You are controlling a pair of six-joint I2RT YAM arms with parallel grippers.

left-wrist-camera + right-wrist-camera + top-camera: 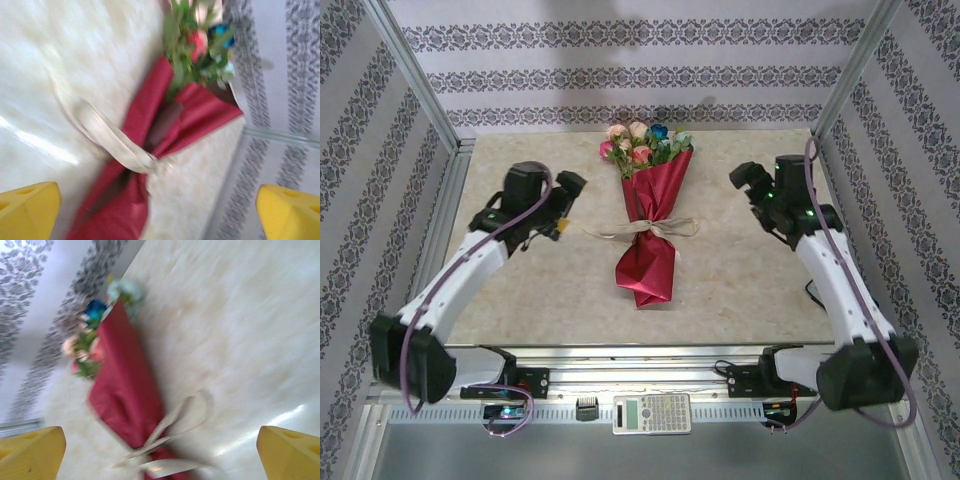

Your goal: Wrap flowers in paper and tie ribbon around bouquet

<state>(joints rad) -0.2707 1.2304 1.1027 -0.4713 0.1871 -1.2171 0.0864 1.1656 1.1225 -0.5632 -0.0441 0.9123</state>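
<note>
While the bouquet [648, 215] lies centre, flower heads [638, 143] to 12 o'clock, the ribbon [645, 229] cinches its waist, prob. knotted, tho wrist views blur. L gripper [566, 205] at 9 o'clock, R gripper [748, 184] at 3, both splayed & empty, clear of it: nothing needs holding.

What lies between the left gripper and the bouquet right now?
In the top view, a loose end of the ribbon lies on the table between the left gripper and the bouquet; otherwise the stretch is bare.
</note>
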